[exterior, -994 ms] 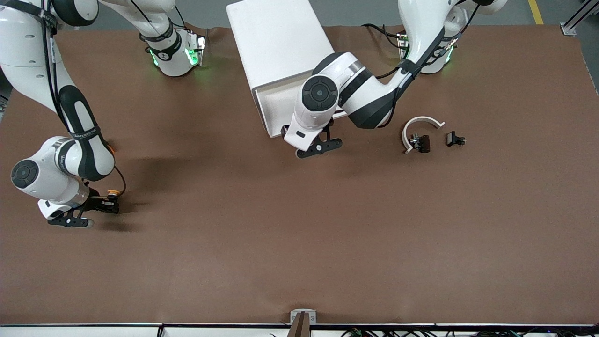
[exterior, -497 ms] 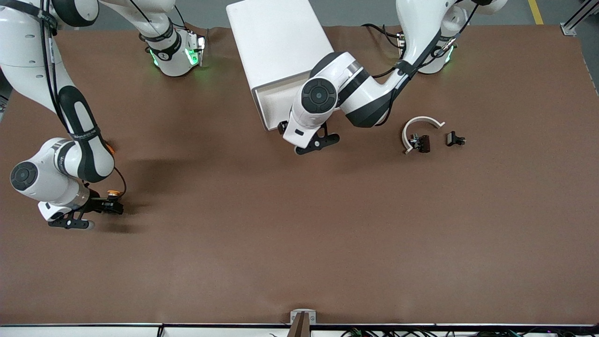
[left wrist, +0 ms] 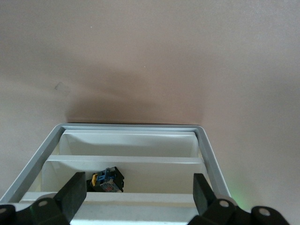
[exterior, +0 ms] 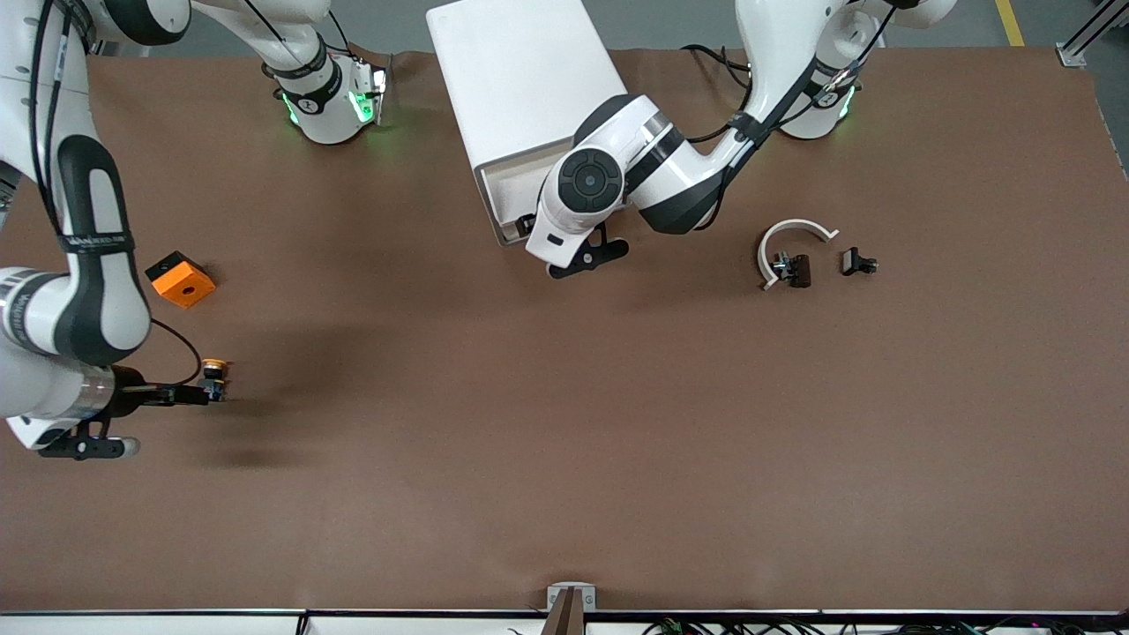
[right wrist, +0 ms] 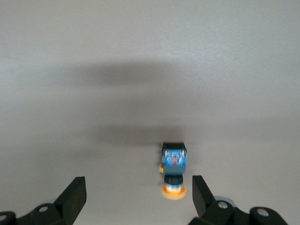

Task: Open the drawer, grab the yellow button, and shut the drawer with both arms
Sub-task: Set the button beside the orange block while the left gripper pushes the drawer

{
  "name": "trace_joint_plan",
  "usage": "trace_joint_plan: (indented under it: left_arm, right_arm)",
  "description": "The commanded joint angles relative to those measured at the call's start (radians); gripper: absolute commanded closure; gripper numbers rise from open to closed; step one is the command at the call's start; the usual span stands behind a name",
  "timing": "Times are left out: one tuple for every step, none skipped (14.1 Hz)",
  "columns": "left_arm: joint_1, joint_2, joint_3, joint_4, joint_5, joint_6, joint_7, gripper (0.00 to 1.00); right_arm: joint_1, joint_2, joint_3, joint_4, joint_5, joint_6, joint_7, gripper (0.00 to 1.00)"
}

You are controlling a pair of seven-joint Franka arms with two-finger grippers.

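With the button [exterior: 213, 368] lying on the table between the right gripper's [right wrist: 136, 194] spread fingers, the open-fingered left gripper [left wrist: 140, 197] (at the drawer [left wrist: 129, 161]) should, I judge, push it shut.

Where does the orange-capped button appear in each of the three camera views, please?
Front view: the button lies on the brown table at the right arm's end, by the right gripper.
Right wrist view: button between the open fingers.
Left wrist view: not visible.
Shared landmark: brown table.

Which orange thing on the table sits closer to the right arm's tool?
The button, just off the open right tool; the orange square block lies farther from the camera.
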Motion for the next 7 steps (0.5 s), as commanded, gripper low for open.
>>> trace_joint_plan:
  left_arm:
    - [0.0, -0.008, -0.007, -0.012, -0.047, -0.002, -0.032, 0.0]
    - [0.0, -0.008, -0.007, -0.015, -0.067, -0.002, -0.032, 0.0]
    - [-0.001, -0.008, -0.009, -0.021, -0.078, -0.002, -0.032, 0.0]
    - [-0.001, -0.008, -0.01, -0.025, -0.092, -0.005, -0.032, 0.0]
    - [-0.001, -0.007, -0.018, -0.028, -0.103, -0.008, -0.032, 0.0]
    - [-0.001, -0.002, -0.022, -0.029, -0.106, -0.009, -0.032, 0.0]
    - [-0.001, -0.001, -0.022, -0.032, -0.107, -0.011, -0.032, 0.0]
  right_arm:
    - [0.009, -0.069, 0.001, 0.033, 0.008, -0.104, 0.037, 0.0]
    - [0.018, -0.104, 0.001, 0.035, 0.0, -0.147, 0.052, 0.0]
    - [0.035, -0.138, 0.0, 0.036, -0.004, -0.204, 0.066, 0.0]
    - [0.044, -0.156, -0.003, 0.039, -0.004, -0.247, 0.081, 0.0]
    - [0.046, -0.181, -0.002, 0.048, -0.006, -0.284, 0.097, 0.0]
    - [0.044, -0.193, -0.003, 0.067, -0.006, -0.307, 0.098, 0.0]
    - [0.043, -0.199, -0.005, 0.084, -0.001, -0.338, 0.098, 0.0]
